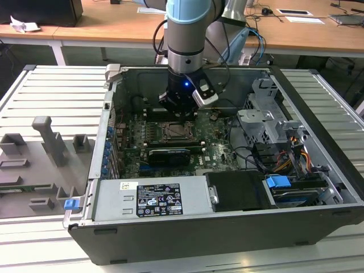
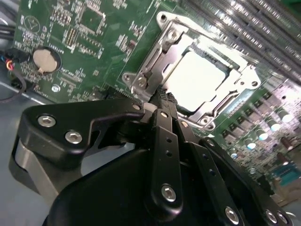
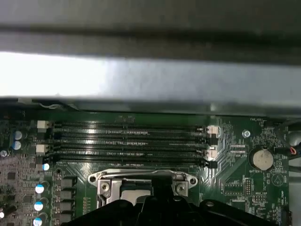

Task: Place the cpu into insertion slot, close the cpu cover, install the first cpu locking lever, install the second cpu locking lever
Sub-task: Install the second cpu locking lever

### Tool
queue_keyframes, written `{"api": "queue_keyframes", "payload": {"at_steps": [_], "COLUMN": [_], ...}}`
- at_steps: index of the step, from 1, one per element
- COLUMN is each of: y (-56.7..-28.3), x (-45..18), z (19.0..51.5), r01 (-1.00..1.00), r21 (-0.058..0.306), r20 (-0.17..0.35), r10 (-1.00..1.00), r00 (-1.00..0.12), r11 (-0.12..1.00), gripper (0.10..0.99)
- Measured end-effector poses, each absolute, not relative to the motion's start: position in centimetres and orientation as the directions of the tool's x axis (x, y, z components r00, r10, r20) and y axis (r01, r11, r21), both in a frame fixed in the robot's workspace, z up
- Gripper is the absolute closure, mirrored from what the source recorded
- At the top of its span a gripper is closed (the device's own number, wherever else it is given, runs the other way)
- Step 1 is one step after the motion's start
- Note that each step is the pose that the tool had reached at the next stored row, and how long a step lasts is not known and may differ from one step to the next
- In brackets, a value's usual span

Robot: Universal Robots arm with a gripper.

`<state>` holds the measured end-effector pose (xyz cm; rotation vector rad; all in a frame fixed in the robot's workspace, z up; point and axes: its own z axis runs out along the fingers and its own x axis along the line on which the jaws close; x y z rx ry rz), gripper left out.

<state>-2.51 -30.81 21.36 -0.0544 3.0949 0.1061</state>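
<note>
The gripper (image 1: 181, 114) hangs low inside the open computer case (image 1: 170, 239), just over the socket at the centre of the exterior view. In the second wrist view the cpu (image 2: 200, 80) already lies in its slot, upper right of the frame, with the cpu cover (image 2: 164, 52) framing it (closed, as far as I can judge). The fingers (image 2: 160, 106) look pressed together at the socket's edge, so I'd say the work has reached the locking levers; that calls for a steady, well-aimed push.

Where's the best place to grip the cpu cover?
Probably the cover by its edge nearest the gripper, coming from above: it lies flat around the cpu, so only that thin rim offers a hold.
</note>
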Motion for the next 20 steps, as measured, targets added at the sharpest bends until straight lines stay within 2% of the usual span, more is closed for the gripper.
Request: {"api": "queue_keyframes", "payload": {"at_steps": [20], "y": [-32.2], "x": [-2.5], "z": [22.1], "r01": [-0.037], "r21": [0.068], "r20": [-0.046], "r10": [-0.033], "r00": [-0.998], "r11": [0.997], "gripper": [0.98]}}
